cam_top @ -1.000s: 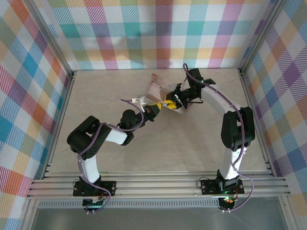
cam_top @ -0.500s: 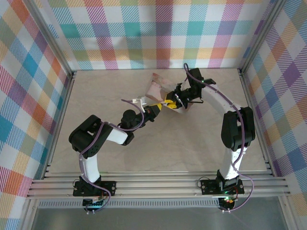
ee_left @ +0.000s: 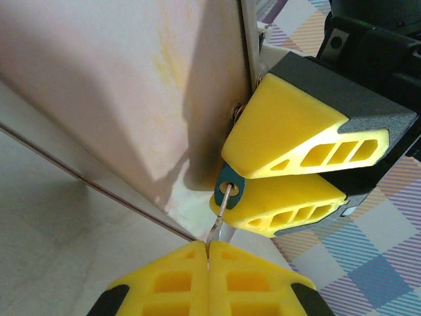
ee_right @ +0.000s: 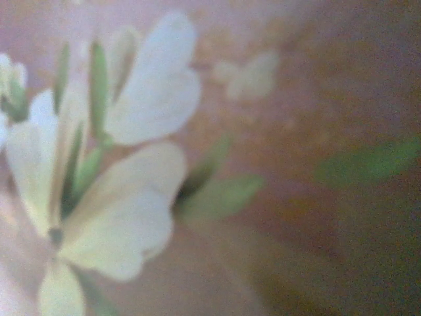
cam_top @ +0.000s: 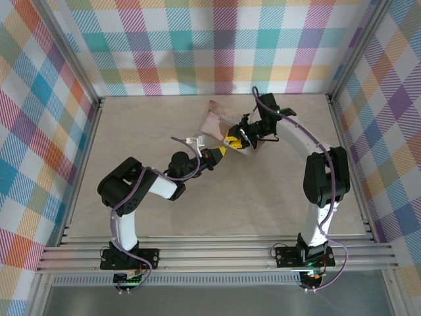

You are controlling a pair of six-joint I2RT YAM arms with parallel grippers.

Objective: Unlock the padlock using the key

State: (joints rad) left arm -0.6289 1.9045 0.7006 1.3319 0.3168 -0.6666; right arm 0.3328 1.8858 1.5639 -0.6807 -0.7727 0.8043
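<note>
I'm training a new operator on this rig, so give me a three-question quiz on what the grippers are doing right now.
1. True or false: the left gripper is shut on the key.
2. What holds the padlock? A: the right gripper; B: the left gripper; C: nothing.
3. Fill in: the key's tip meets the padlock's ___ face.
Key: 1 true; 2 A; 3 teal.
</note>
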